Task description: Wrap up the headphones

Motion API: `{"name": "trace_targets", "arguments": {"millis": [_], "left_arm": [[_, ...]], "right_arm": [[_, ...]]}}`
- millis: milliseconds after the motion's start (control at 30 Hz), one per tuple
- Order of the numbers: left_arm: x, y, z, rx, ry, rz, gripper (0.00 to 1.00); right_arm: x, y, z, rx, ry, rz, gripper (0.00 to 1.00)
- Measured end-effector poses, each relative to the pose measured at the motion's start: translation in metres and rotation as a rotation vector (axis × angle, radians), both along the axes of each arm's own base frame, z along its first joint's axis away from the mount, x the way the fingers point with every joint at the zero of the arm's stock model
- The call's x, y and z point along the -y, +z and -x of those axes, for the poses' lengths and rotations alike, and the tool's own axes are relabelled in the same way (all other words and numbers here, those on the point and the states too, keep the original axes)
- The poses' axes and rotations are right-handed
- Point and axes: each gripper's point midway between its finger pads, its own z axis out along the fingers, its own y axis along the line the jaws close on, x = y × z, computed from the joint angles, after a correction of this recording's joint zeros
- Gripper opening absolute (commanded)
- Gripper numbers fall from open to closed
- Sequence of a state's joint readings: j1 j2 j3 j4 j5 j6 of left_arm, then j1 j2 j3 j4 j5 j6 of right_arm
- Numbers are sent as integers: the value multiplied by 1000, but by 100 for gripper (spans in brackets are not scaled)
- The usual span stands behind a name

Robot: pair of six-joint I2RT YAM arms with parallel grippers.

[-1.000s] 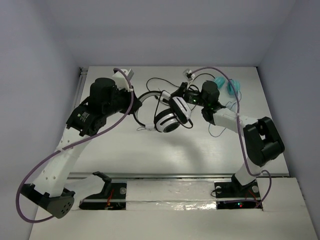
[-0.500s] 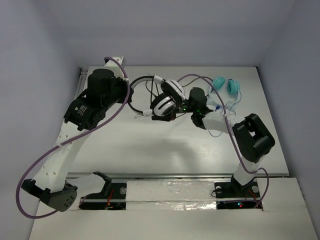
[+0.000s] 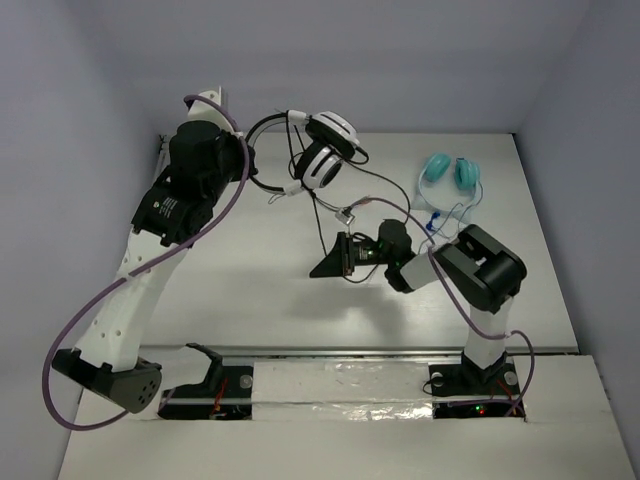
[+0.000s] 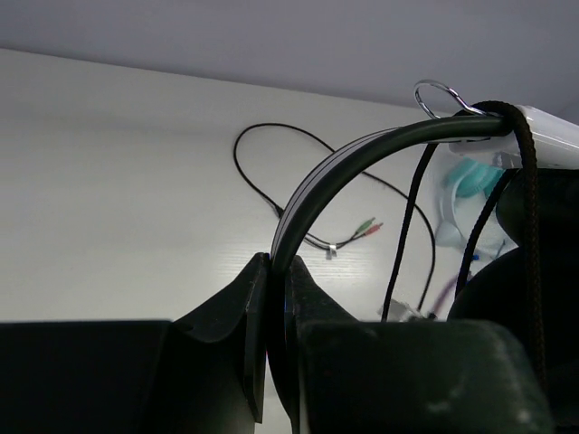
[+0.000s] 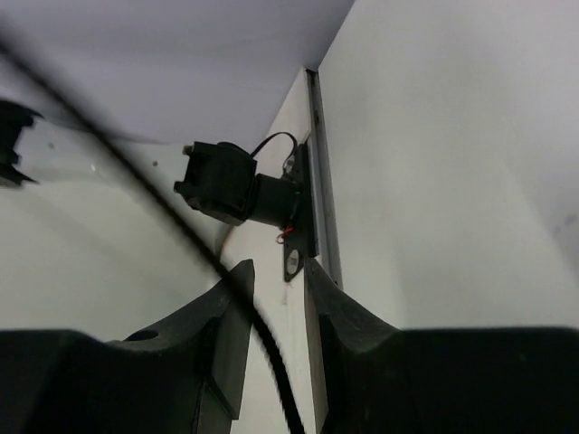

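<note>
My left gripper is shut on the thin black headband of the black-and-white headphones and holds them in the air over the back of the table; its jaws pinch the band. The long black cable hangs from the cups past a white tag. My right gripper is low over the table's middle, pointing left. Its jaws stand apart, and a strand of the cable runs through the gap against the left finger.
Teal headphones with a thin blue cord lie at the back right; they also show in the left wrist view. A loose thin cable with coloured plugs lies on the table. The left arm's base and rail are ahead of my right gripper.
My left gripper has lifted the headphones up and toward the back. My right gripper has left the cups and moved down and toward the front, to the table's middle.
</note>
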State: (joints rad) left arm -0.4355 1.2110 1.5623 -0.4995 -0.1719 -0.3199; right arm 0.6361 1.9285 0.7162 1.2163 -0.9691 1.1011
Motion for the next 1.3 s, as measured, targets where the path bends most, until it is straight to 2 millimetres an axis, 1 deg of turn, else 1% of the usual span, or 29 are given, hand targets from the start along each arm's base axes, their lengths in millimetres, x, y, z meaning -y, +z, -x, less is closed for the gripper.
{"name": "trace_targets", "arguments": {"millis": [33,100,167,200,267,300,333,400,500,567,633,733,833,900,1000,1100,1167,1300], "left_arm": [[-4,0,-3,3,20,0,0],[-11,0,-9,10,62,-4,0],[-21,-2,-14,17,105,-10,0],[-27,-3,-17,18,127,-13,0],[-35,-10,-21,14,165,-25,0],[-40,-14,-23,8,186,-36,0],[-44,-20,-24,-3,204,-48,0],[-49,-32,-26,-27,224,-71,0],[-51,-63,-23,-94,218,-121,0],[-50,-82,-20,-137,205,-150,0],[-51,-103,-16,-184,201,-177,0],[-56,-130,-10,-242,201,-217,0],[-57,-156,3,-292,189,-279,0],[-51,-167,14,-310,161,-327,0],[-34,-180,31,-329,80,-383,0],[-22,-187,44,-336,13,-398,0],[-21,-190,50,-338,-4,-396,0],[-20,-189,58,-329,-36,-381,0]], "right_arm": [[-3,8,4,51,-1,-12,33],[-8,29,12,155,-12,-29,30],[-12,56,23,272,-22,-50,26],[-14,69,29,323,-25,-64,22],[-16,87,43,390,-16,-83,15],[-17,92,52,409,-7,-87,5],[-18,95,61,424,5,-87,1],[-17,94,79,429,18,-71,0],[-11,93,102,420,33,-30,0],[-8,96,109,432,29,-6,0],[-5,100,109,449,12,34,0],[-5,113,101,492,-28,106,0],[-4,130,85,553,-85,177,0],[-2,140,70,599,-143,237,0],[3,151,46,665,-243,331,0],[10,151,19,710,-347,440,0],[16,145,0,733,-415,524,0],[30,133,-35,767,-551,692,0]]}}
